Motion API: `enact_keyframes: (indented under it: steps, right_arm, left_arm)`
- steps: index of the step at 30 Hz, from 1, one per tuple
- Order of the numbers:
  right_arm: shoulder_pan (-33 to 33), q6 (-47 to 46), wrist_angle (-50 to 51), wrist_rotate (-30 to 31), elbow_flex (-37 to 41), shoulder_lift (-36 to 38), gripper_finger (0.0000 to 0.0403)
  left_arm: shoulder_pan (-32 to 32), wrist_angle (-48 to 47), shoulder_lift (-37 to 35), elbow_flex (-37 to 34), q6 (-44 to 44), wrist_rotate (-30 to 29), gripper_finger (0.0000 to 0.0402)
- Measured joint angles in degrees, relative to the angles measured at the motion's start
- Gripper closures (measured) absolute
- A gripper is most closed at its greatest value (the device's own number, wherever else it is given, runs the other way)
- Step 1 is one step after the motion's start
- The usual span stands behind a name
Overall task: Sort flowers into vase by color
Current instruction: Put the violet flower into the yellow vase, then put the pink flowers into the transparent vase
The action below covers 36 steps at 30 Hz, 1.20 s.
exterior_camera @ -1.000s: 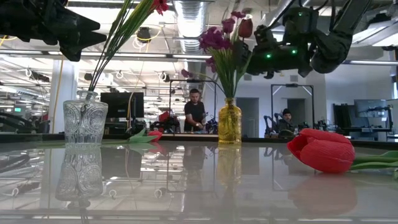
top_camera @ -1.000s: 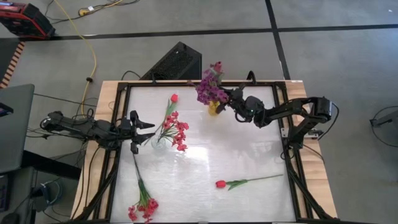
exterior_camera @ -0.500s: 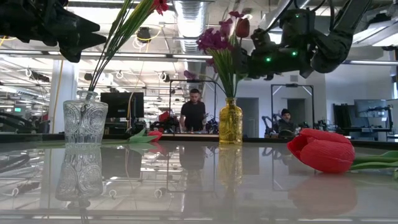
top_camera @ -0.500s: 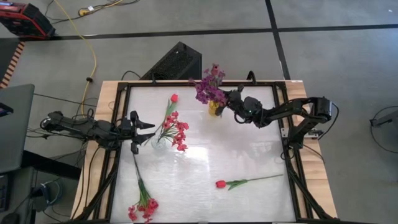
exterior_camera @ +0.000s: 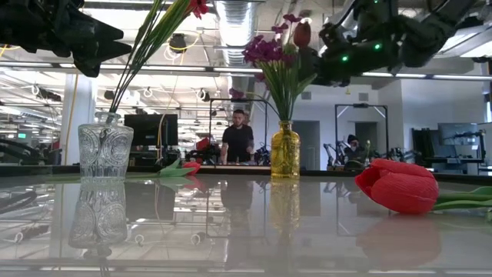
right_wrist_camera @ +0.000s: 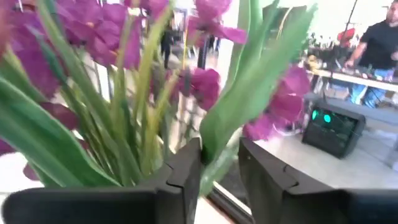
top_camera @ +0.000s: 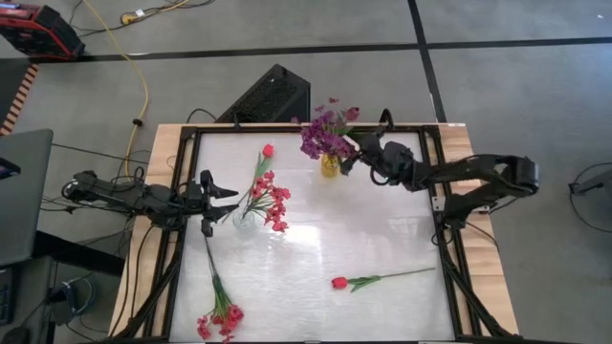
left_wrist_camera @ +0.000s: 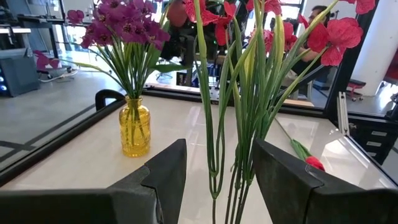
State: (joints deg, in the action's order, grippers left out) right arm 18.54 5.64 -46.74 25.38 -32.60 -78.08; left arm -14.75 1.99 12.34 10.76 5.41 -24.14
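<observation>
A yellow vase at the far middle holds purple flowers and a dark maroon tulip. My right gripper stands open and level just right of that bunch, with a green leaf running down between its fingers. A clear glass vase at the left holds pink-red flowers. My left gripper waits open just left of it, facing the stems. Two red tulips and a pink-red cluster lie flat on the table. My right gripper has the green leaf of the yellow vase's bunch between its open fingers, which come level from the table's right. Whether either finger touches the leaf, I cannot tell. The flowers stand upright in the vase.
The table's white top is framed by black rails. A dark box sits beyond the far edge. People stand in the room behind the table.
My right gripper has opened and let go beside the purple bunch, and it has risen a little and tipped up toward level. The maroon tulip's head has swung slightly toward the table's right and stays in the yellow vase.
</observation>
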Motion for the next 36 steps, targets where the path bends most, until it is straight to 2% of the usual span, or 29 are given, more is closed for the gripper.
enact_keyframes:
  steps: [4, 8, 14, 25, 30, 33, 36]
  right_arm:
    - [1.12, -1.78, 11.28, -2.75, -0.05, 6.50, 0.0239]
    - [3.14, -5.88, 30.04, -8.91, -3.42, 12.07, 0.0211]
    - [4.53, -5.98, 50.69, -14.63, -9.64, 14.22, 0.0184]
    - [4.44, -2.11, 83.40, -16.32, -23.10, 14.00, 0.0179]
    - [4.10, -3.68, 98.83, -16.40, -29.31, 14.04, 0.0180]
    - [2.44, -6.68, 103.77, -16.52, -31.54, 14.07, 0.0180]
    - [-0.71, -8.80, 105.38, -17.49, -32.06, 14.07, 0.0180]
  left_arm:
    - [-0.01, 0.01, 0.00, 0.00, -0.19, 0.00, 0.0230]
    - [0.01, 0.01, 0.00, 0.00, -0.15, 0.00, 0.0230]
    - [0.00, 0.01, 0.00, 0.00, -0.15, -0.01, 0.0230]
    - [0.01, -0.01, 0.00, 0.00, 0.46, -0.02, 0.0230]
    - [0.00, -0.12, 0.00, 0.00, 1.14, -0.02, 0.0230]
    - [0.08, -0.93, 0.00, 0.02, 2.36, -0.04, 0.0230]
    - [1.02, -7.36, 0.04, 2.18, 4.84, -0.22, 0.0230]
